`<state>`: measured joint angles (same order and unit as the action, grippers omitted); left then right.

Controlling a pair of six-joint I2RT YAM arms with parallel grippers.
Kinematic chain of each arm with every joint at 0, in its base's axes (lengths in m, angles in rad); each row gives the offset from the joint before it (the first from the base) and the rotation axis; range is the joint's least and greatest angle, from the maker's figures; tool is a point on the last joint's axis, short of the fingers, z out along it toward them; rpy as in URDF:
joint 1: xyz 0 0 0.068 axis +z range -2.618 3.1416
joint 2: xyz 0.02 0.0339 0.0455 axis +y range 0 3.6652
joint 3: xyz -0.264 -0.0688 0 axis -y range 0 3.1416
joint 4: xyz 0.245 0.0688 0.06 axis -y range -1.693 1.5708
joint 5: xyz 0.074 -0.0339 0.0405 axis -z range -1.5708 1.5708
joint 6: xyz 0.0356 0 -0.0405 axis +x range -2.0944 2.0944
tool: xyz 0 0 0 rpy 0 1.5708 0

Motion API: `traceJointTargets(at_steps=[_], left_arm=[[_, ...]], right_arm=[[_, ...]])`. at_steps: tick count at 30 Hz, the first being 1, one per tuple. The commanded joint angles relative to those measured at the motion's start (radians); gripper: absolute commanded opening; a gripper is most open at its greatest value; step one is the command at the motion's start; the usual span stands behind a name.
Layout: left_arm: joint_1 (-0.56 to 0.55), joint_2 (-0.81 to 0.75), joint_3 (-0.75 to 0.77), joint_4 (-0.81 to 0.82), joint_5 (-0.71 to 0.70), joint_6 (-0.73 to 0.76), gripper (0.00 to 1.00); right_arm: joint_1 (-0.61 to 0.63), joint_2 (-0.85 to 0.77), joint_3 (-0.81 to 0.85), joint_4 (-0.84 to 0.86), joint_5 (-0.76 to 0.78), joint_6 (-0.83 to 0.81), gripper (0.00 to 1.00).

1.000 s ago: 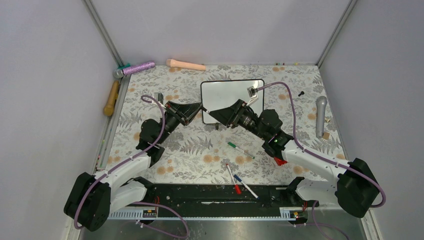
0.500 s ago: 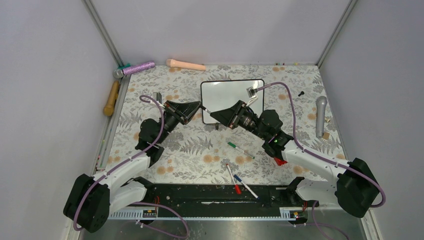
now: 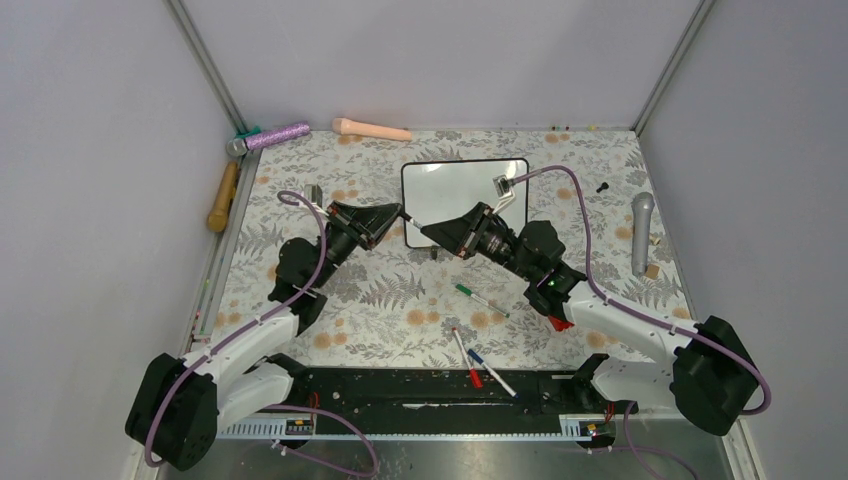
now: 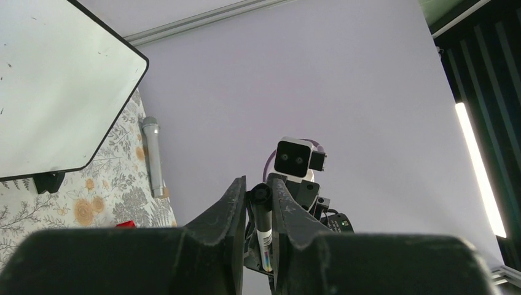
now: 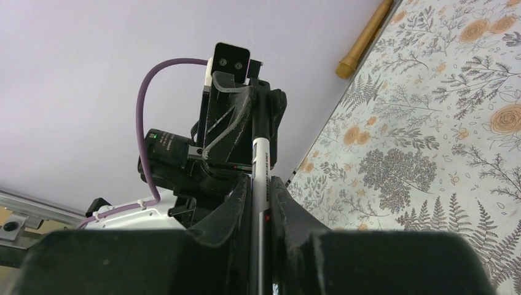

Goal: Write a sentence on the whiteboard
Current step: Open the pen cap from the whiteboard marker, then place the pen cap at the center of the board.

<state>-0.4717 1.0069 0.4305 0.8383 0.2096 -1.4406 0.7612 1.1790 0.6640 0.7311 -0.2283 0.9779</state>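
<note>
The whiteboard (image 3: 460, 190) lies at the back middle of the floral table, its face bare white; a corner of it shows in the left wrist view (image 4: 49, 92). The sentence is not in view. Just in front of the board's near left corner, a marker (image 3: 411, 220) spans the gap between both grippers. My left gripper (image 3: 400, 213) is shut on its black cap (image 4: 261, 206). My right gripper (image 3: 425, 228) is shut on its white barrel (image 5: 260, 160). The two grippers face each other tip to tip above the table.
A green marker (image 3: 480, 298), a red-capped marker (image 3: 466, 358) and a blue-capped one (image 3: 490, 370) lie near the front. A grey microphone (image 3: 641, 232) lies at the right, with a purple glitter microphone (image 3: 270, 136), a peach stick (image 3: 370, 128) and a wooden handle (image 3: 222, 196) at the back left.
My right gripper's jaws have come together onto the marker's barrel. Both arms have hardly moved, and the left gripper has kept its hold on the cap.
</note>
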Motion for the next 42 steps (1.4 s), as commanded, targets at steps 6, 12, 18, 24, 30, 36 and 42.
traceJointTargets(at_steps=[6, 12, 18, 24, 30, 36, 42], left_arm=[[0.114, -0.048, 0.017, -0.004, -0.014, 0.006, 0.0], [0.215, -0.072, 0.007, -0.062, 0.041, 0.019, 0.0], [0.299, -0.105, -0.014, -0.14, 0.08, 0.051, 0.0], [0.302, -0.11, -0.005, -0.345, 0.093, 0.176, 0.0], [0.286, -0.131, 0.035, -0.67, 0.01, 0.435, 0.0], [0.161, -0.059, 0.053, -0.818, -0.127, 0.578, 0.0], [0.021, 0.104, 0.072, -0.859, -0.181, 0.621, 0.0]], right_arm=[[0.0, -0.061, -0.048, 0.022, 0.026, 0.0, 0.0], [-0.001, -0.108, -0.084, -0.025, 0.029, -0.017, 0.0], [-0.004, -0.172, -0.108, -0.124, 0.044, -0.065, 0.0], [-0.015, -0.23, -0.083, -0.294, 0.077, -0.174, 0.0], [-0.017, -0.25, 0.006, -0.541, 0.122, -0.325, 0.0], [-0.017, -0.191, 0.169, -0.843, 0.129, -0.467, 0.0], [-0.019, -0.054, 0.364, -1.175, 0.087, -0.587, 0.0]])
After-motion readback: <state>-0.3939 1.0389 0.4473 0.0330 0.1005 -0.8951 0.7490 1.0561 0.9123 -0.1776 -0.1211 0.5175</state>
